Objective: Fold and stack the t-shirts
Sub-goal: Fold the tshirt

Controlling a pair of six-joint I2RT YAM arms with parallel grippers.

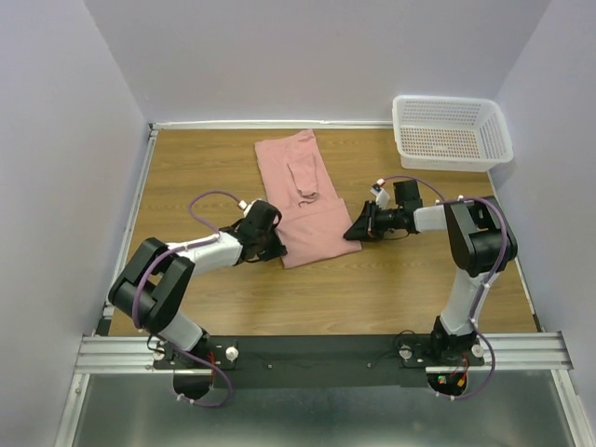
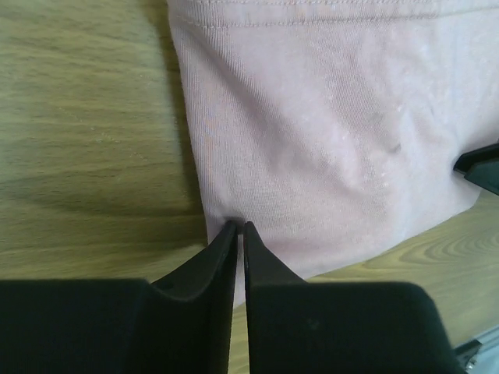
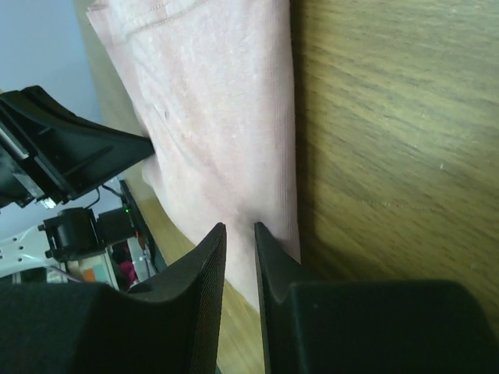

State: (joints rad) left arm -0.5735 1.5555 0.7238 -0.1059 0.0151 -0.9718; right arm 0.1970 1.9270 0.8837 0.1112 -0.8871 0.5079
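The dusty pink t-shirt [image 1: 303,200] lies on the wooden table folded into a long strip, one sleeve turned onto its middle. My left gripper [image 1: 281,246] lies low at the strip's near left edge. In the left wrist view its jaws [image 2: 240,226] stand almost together, only a thin slit apart, with the tips pinching the t-shirt's [image 2: 327,140] edge. My right gripper [image 1: 347,234] faces it at the near right edge. Its tips [image 3: 240,227] stand a little apart with a crease of the t-shirt [image 3: 226,117] between them.
A white mesh basket [image 1: 452,132] stands at the back right corner. Bare wood [image 1: 186,168] lies on both sides of the t-shirt. Each wrist view shows the other gripper across the cloth: the right one [image 2: 479,165] and the left one [image 3: 70,152].
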